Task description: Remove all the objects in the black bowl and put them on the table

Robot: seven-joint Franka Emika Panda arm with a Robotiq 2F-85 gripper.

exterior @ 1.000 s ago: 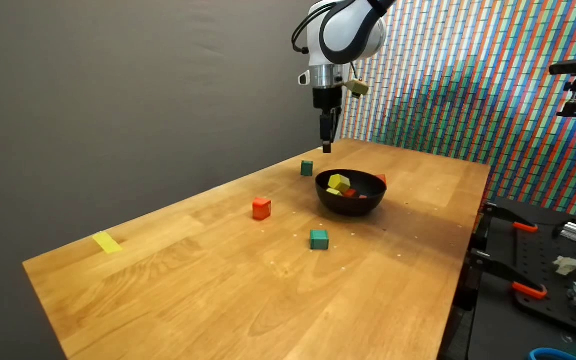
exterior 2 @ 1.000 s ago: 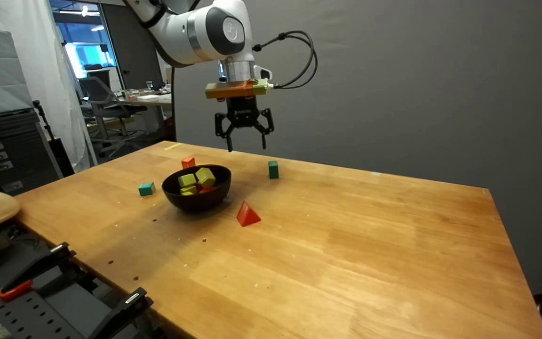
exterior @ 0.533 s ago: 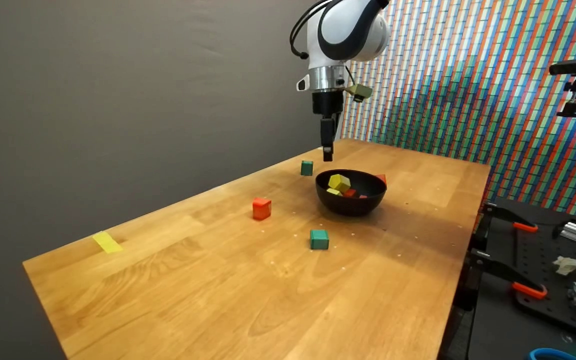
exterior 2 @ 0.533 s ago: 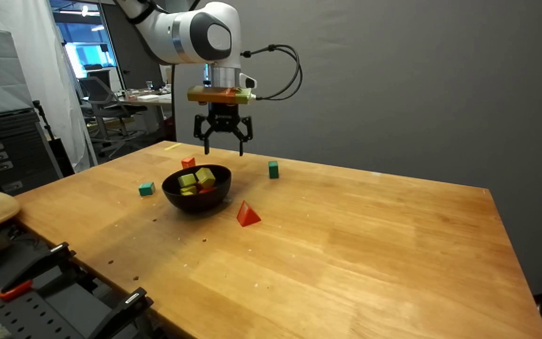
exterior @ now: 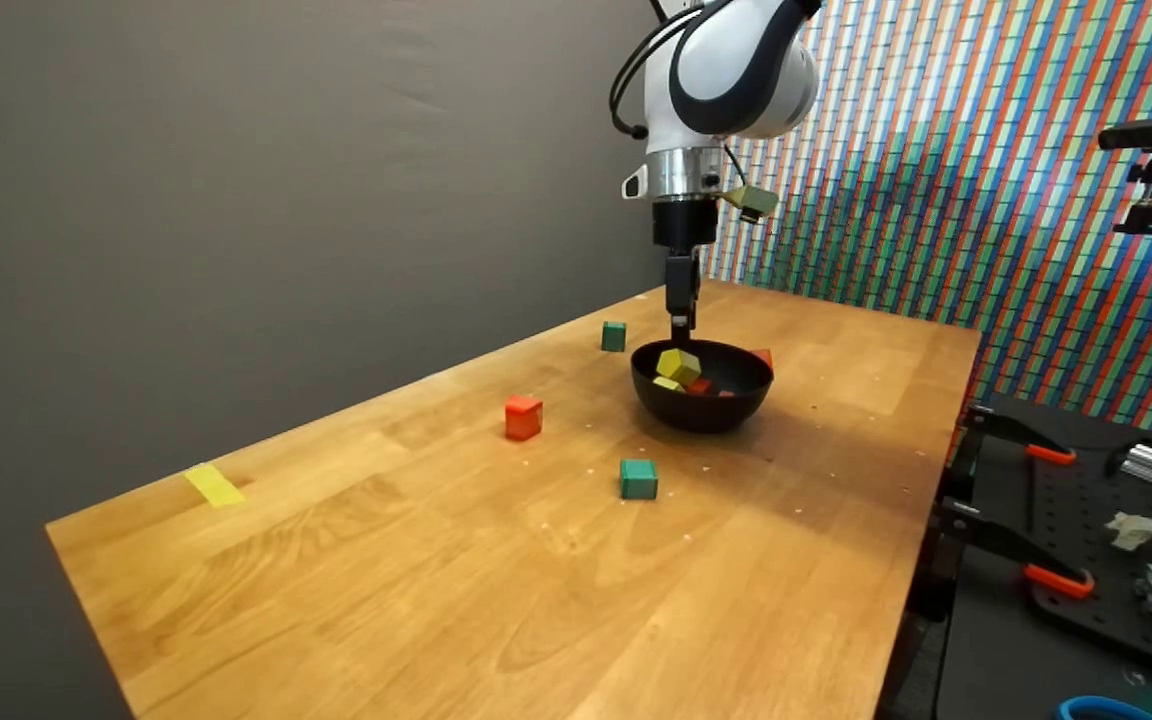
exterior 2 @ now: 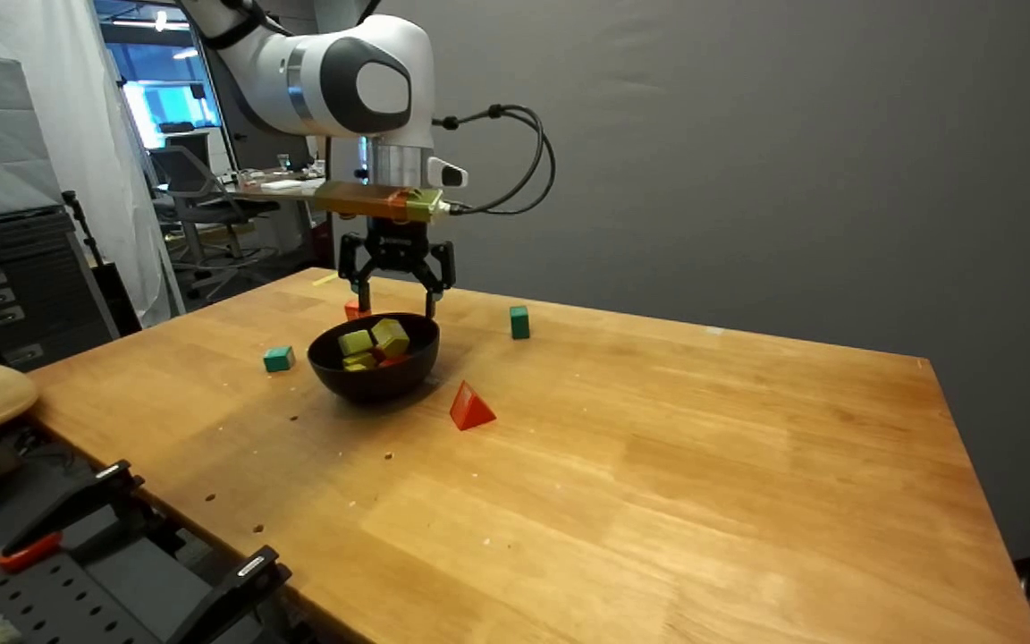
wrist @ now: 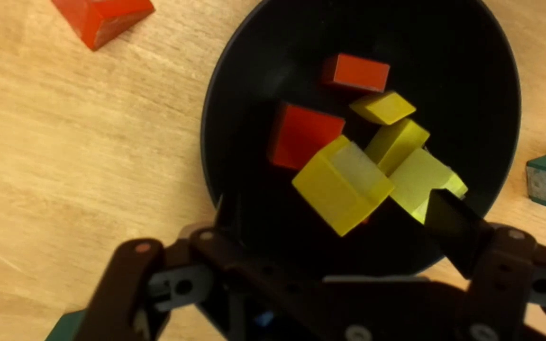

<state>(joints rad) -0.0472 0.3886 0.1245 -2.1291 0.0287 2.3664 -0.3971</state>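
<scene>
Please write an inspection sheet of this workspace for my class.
Surface: light-brown wooden table, small dark spots.
Job's things: glossy black round bowl holding yellow blocks and red blocks; two green blocks, orange-red block, red pyramid outside.
Clutter: flat yellow strip near table edge.
Black two-fingered pincer: open, nothing held, close to the bowl.
Thin black cables: looped beside the white arm.
Surroundings: plain grey backdrop, multicoloured gridded backdrop, black-and-orange clamps.

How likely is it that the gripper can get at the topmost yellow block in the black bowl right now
Probably yes. The gripper is open and pointing down, and in the wrist view nothing covers the topmost yellow block. The pale yellow block beside it might hamper a clean grip, though.
</scene>
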